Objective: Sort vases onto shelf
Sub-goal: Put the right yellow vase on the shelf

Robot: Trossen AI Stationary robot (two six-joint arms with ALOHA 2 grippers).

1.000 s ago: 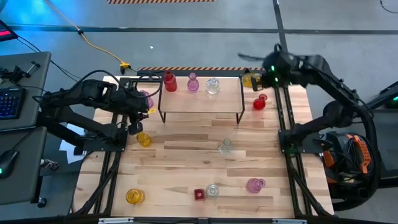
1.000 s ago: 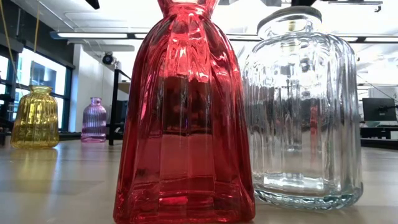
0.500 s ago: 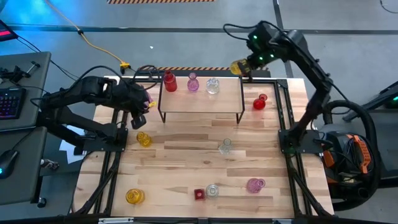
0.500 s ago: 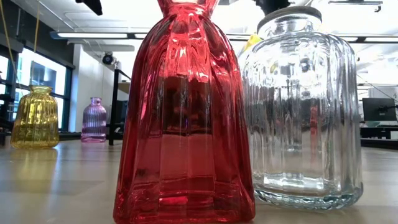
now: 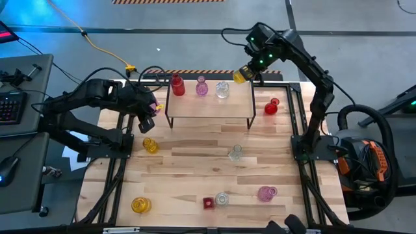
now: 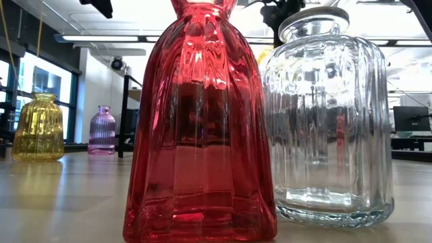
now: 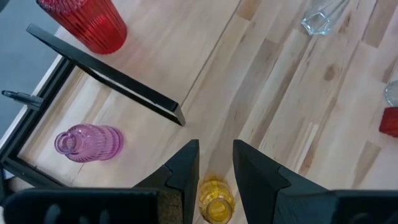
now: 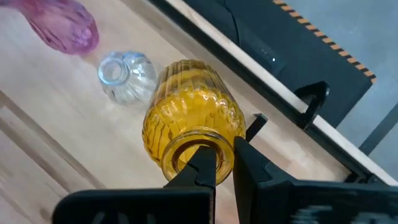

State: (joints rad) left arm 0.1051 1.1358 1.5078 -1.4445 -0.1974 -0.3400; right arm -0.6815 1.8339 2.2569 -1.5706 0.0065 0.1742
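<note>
Since a second ago the right arm has swung from the table's far right corner toward the shelf's (image 5: 209, 97) right end, carrying a yellow vase (image 5: 240, 76) with it; the left arm has hardly shifted.

From above, the right gripper (image 5: 246, 71) hangs over the shelf's far right corner, pinching the yellow vase, which is lifted and not yet set down. On the shelf top stand a red vase (image 5: 177, 85), a pink vase (image 5: 201, 86) and a clear vase (image 5: 222, 89) in a row. The left gripper (image 5: 147, 120) sits near the shelf's left legs, high above a second yellow vase (image 5: 150, 145) on the table (image 5: 195, 162). A purple vase beside it is mostly hidden by the arm.

The low view is filled by a red vase (image 6: 200, 128) and a clear jar (image 6: 329, 115) close to the lens, the red vase cut off. They hide most of the table behind. Only a dark scrap of the right arm shows at the top.

In the left wrist view, the fingers (image 7: 186, 171) stand apart, holding nothing, with the second yellow vase (image 7: 216, 199) below the gap, partly cut off. A purple vase (image 7: 88, 142) stands beside the shelf's black leg.

In the right wrist view, the fingers (image 8: 202, 167) clamp the rim of the yellow vase (image 8: 193, 121), one inside the mouth. The pink vase (image 8: 62, 25) is cut off at the edge.
</note>
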